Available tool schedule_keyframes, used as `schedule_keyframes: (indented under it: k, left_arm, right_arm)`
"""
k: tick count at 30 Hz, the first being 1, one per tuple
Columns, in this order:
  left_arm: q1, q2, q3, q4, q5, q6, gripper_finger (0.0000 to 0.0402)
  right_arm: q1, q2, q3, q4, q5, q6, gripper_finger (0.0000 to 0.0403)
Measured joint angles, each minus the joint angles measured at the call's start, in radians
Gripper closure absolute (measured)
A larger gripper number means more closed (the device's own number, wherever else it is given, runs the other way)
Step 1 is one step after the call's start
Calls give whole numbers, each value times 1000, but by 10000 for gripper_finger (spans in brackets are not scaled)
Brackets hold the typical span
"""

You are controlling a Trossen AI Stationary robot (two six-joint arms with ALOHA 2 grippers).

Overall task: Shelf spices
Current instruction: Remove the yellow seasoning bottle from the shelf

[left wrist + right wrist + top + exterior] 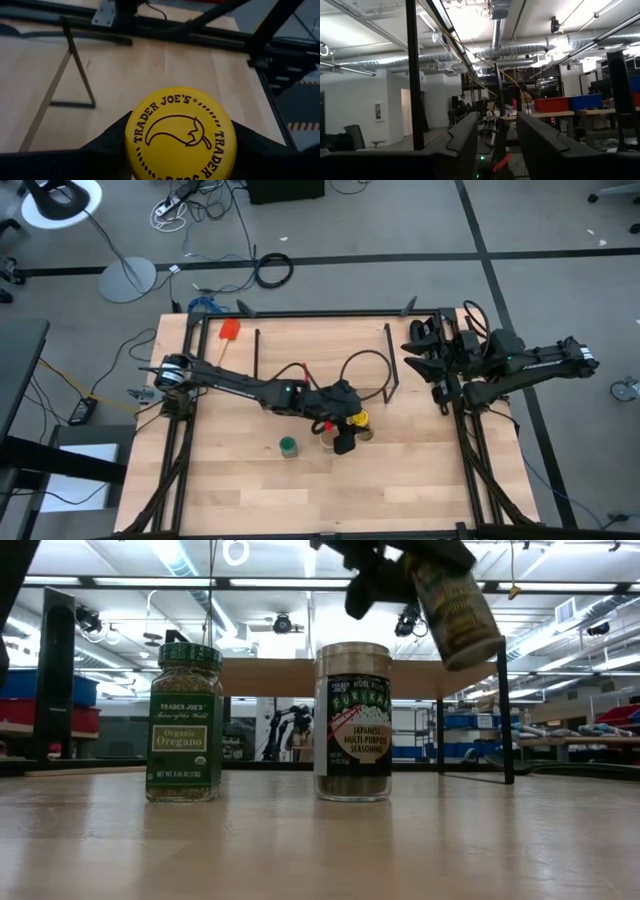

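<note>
Step in hand: left gripper [345, 432] carries yellow-lidded jar [181, 134], jaws pinching it at both sides, jar lifted clear of table [250, 490] and tilted in low view.

Green-lidded jar [184, 723] and tan-lidded jar [352, 722] stand on table, near side.

Shelf [300, 677] lies beyond, far side, nothing visible on it.

Right gripper [492, 145] parked at right edge, jaws apart, holding nothing.

Next move, judged: carry jar far, level it upright, set on shelf board, release.

Overhead view: the yellow-lidded jar [358, 420] is gripped by the left gripper [346, 432] mid-table; the green-lidded jar [288, 446] is seen nearby; the right gripper [420, 348] is parked at the table's right edge.
</note>
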Motion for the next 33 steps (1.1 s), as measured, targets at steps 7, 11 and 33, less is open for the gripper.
schedule_keyframes:
  k: [7,11,33]
  left_arm:
    - [-4,54,0,0,8,-32,191]
    - [-12,94,0,-4,7,-47,191]
    - [-15,149,21,-35,-37,-17,152]
  right_arm:
    - [6,1,0,0,1,0,266]
    - [6,2,0,0,1,1,266]
    - [13,7,0,5,3,2,266]
